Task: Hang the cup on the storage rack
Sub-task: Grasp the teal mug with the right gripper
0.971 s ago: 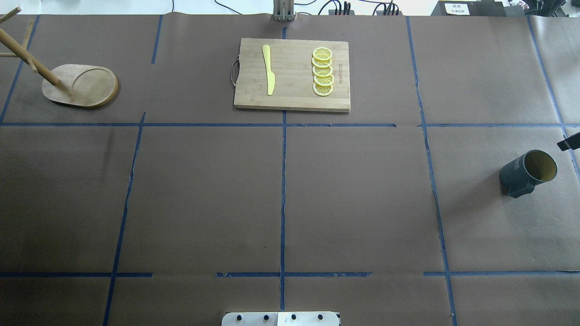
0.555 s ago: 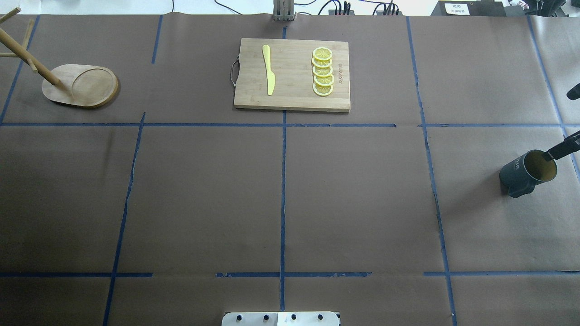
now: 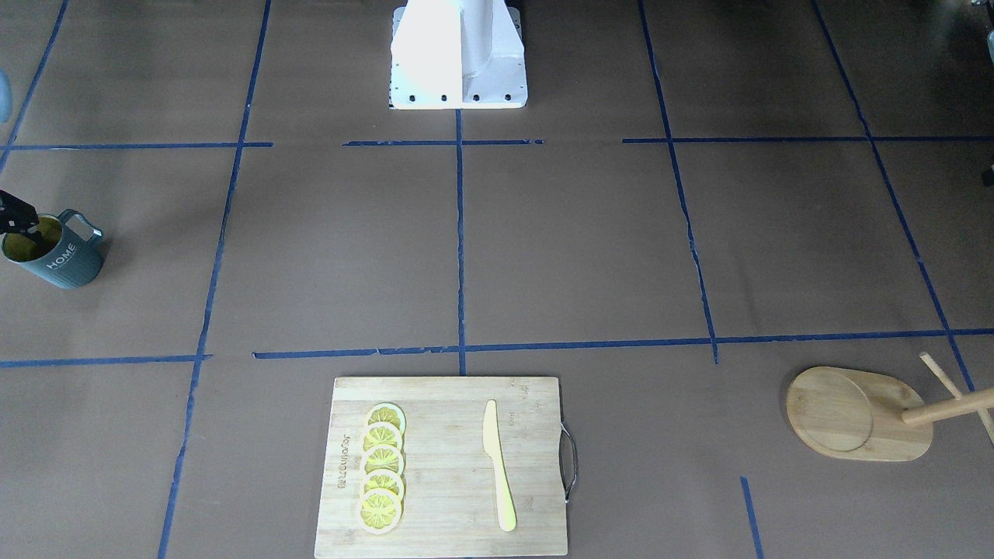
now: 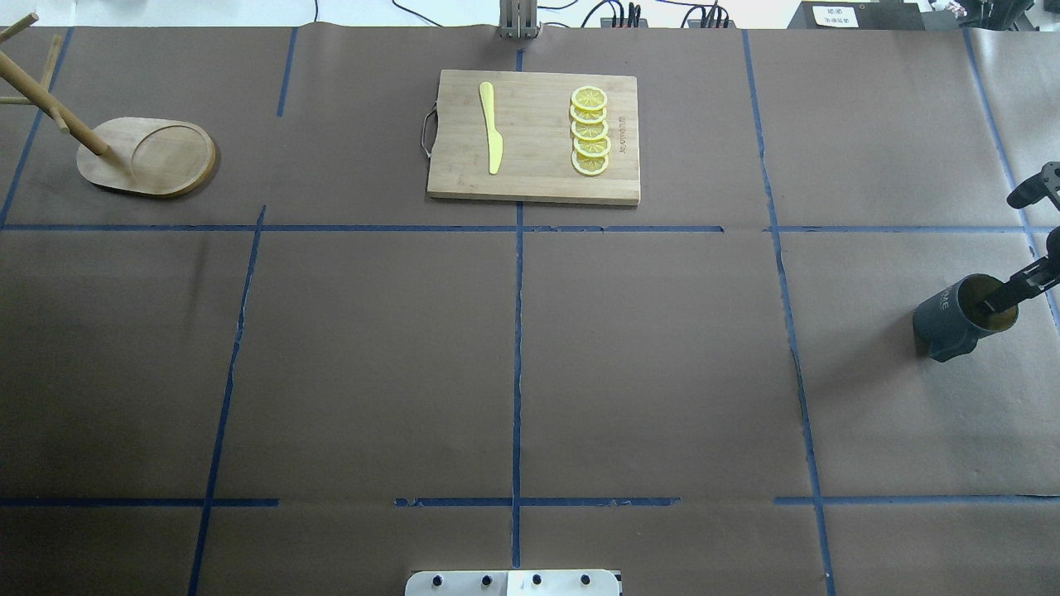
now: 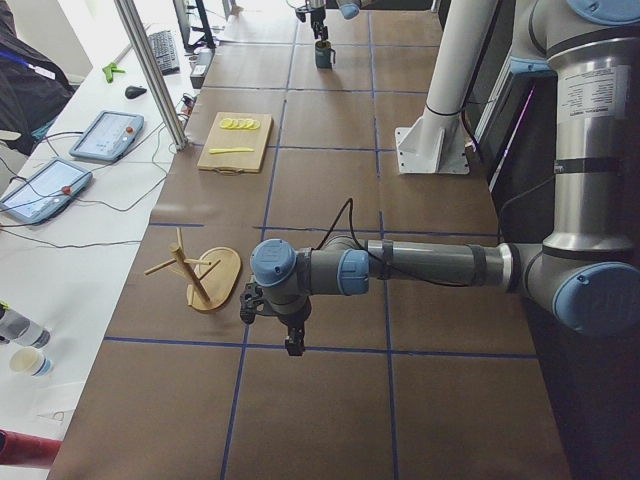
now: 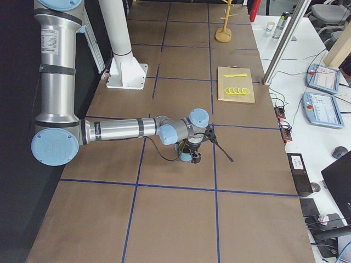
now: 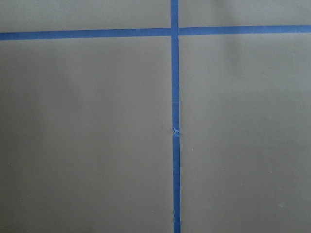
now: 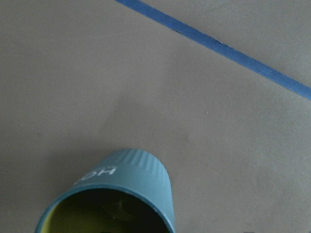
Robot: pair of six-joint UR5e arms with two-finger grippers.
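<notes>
Missing most of the right pincer (image 4: 997, 256) past the overhead view's right edge, just two dark fingers (image 4: 1031, 190) in shot, spread wide. Down in the right wrist view, only part of the cup (image 8: 121, 194), chopped by the bottom edge, lettering half lost. From the exterior right, barely a sliver of it under the wrist. Over at the storage rack (image 4: 157, 157), post and pegs running off the overhead view's left edge. Left pincer (image 5: 293, 345) large and clear from the exterior left, spread wide.
</notes>
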